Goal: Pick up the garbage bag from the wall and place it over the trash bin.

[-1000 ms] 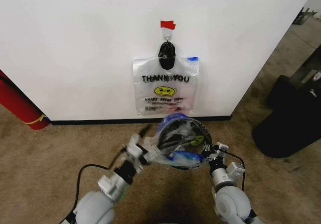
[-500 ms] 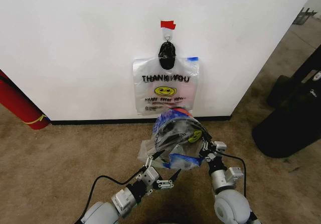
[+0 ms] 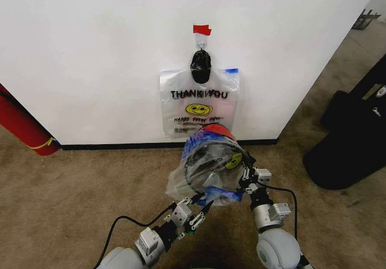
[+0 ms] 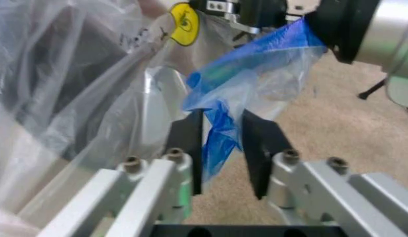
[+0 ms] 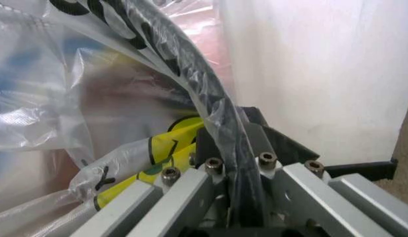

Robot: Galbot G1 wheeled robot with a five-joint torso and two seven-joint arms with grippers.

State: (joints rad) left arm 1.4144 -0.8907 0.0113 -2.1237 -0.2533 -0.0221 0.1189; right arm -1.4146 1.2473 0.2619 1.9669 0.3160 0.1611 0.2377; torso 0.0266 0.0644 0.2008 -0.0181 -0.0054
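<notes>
One garbage bag [image 3: 199, 106] with "THANK YOU" lettering hangs flat on the wall [image 3: 90, 52] under red tape [image 3: 201, 29]. A second garbage bag [image 3: 181, 181] is draped over the black mesh trash bin [image 3: 211, 157]. The bin is tipped with its mouth toward me and its red base [image 3: 217, 129] toward the wall. My right gripper [image 3: 243, 175] [image 5: 237, 148] is shut on the bin's rim [image 5: 190, 74] through the plastic. My left gripper [image 3: 202, 205] [image 4: 223, 163] is open below the bin. The bag's blue handle strip [image 4: 256, 64] hangs between its fingers [image 4: 190, 143].
A black bunched lump [image 3: 200, 66] hangs on the hook above the wall bag. A red cylinder [image 3: 21, 124] leans at the left. A large black case [image 3: 350, 142] stands on the carpet at the right. A black baseboard [image 3: 120, 145] runs along the wall's foot.
My left gripper left the bin's left side, swung low and came up under the blue handle strip. The bin has tipped up, its red base now showing.
</notes>
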